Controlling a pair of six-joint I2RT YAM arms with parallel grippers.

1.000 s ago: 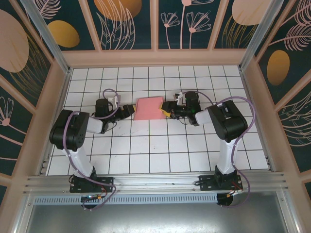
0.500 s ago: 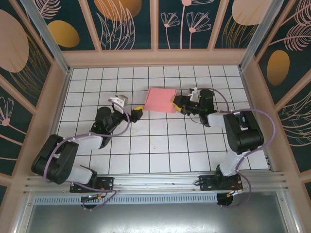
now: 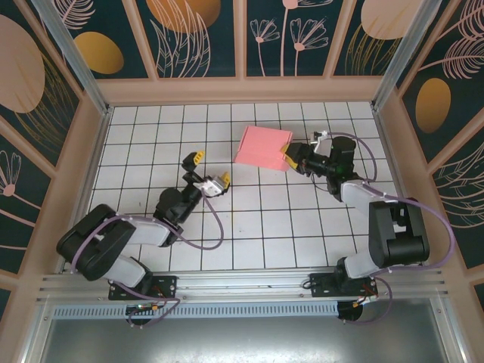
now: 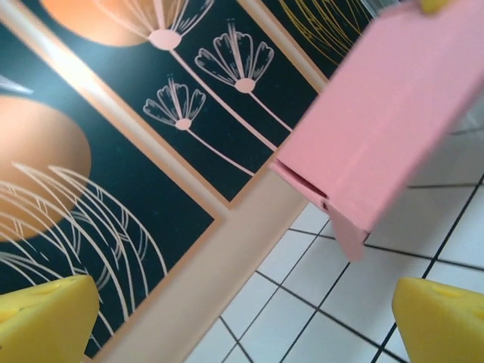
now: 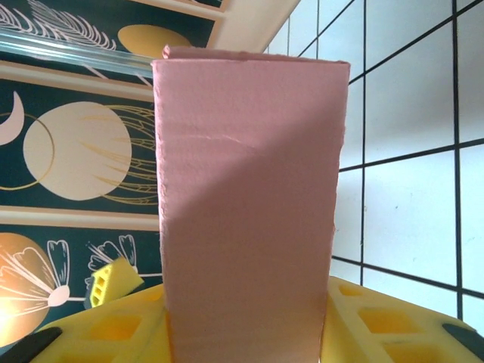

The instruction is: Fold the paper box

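— Paper box (image 3: 263,148) first, from overhead: where is it?
— Close to the back wall (image 3: 242,89), a bit right of the wall's middle, pink and folded fairly flat. The right gripper (image 3: 291,157) has its right-hand edge pinched. The left gripper (image 3: 209,170) sits farther out from the back wall, fingers spread wide with nothing in them.
— And the left wrist camera?
— Two yellow fingertips (image 4: 45,318) far apart at the bottom corners, bare tiles (image 4: 355,302) between them. The paper box (image 4: 393,113) hangs tilted in front of the back wall (image 4: 227,113), and a small flap (image 4: 349,236) dangles loose from its lower corner.
— Right wrist?
— The paper box (image 5: 249,212) stands up between the yellow pads (image 5: 378,318), which press in on it from either side.
— How will it handle?
— Light, I'd say, and only thin card, so it'll bow or crease if squeezed hard, and that flap looks easy to tear. I'd take it by a folded edge where the layers double up, never by the flap
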